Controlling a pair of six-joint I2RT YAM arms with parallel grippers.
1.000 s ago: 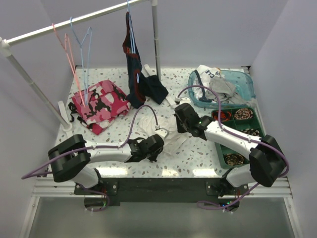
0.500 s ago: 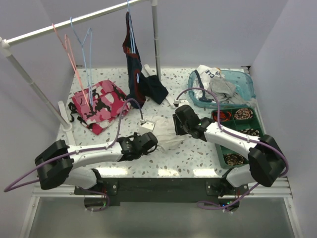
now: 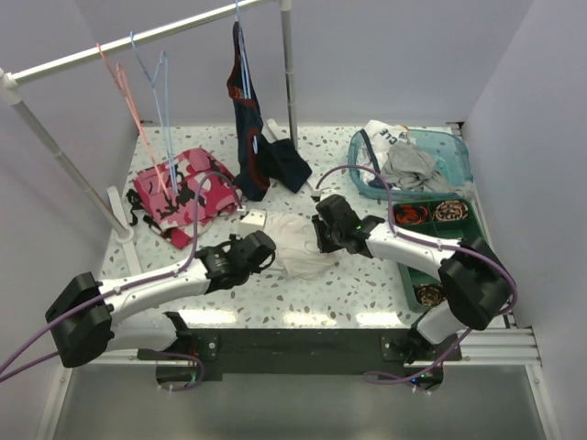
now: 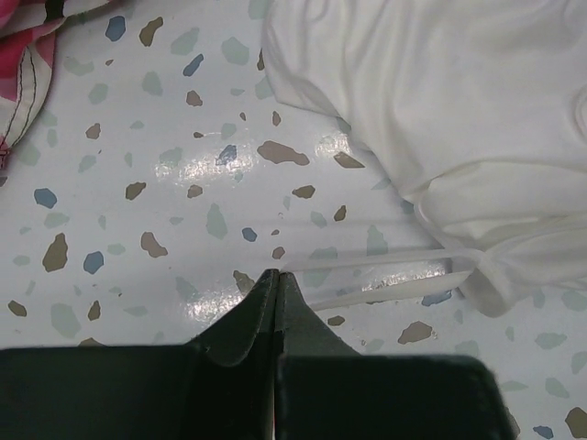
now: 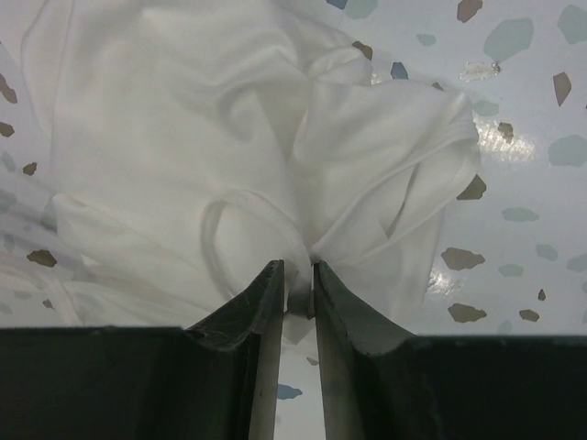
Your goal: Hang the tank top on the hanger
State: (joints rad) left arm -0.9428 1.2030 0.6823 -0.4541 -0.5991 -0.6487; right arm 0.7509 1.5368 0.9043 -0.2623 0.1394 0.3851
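– At centre of the top view, on the speckled terrazzo desk (image 3: 312, 298): small white sleeveless tank top of thin, limp fabric (image 3: 298, 246), bunched and crumpled. Well apart from the thin light-blue wire hanger (image 3: 169, 110), hung on the grey rail (image 3: 83, 54) at upper left.
– Right gripper (image 5: 298, 266)?
– Jaws closing on a gathered fold of the tank top, apparently more than one layer between them. Likely trouble: lifting a wad rather than a single strap, with no open armhole left for threading.
– And the left gripper (image 4: 277, 273)?
– Jaws pressed tight together, tips low over the desk. Narrow strap running right up to the tips in the left wrist view; cannot tell whether caught or merely touching. If merely touching, nothing gained from a pull to spread the cloth.
– Other risks?
– Limp cloth sliding out of a shallow pinch on the way up. Then a long carry toward the upper left, over the pink camouflage garment (image 3: 183, 194) lying below the rail. Also the thin pink hanger (image 3: 128, 92) just beside the blue one: easy to snag the wrong wire, or to set both swinging and miss the shoulder.
– Safest approach, then?
– Probably spreading first, checking for one strap per side, then lifting slowly.
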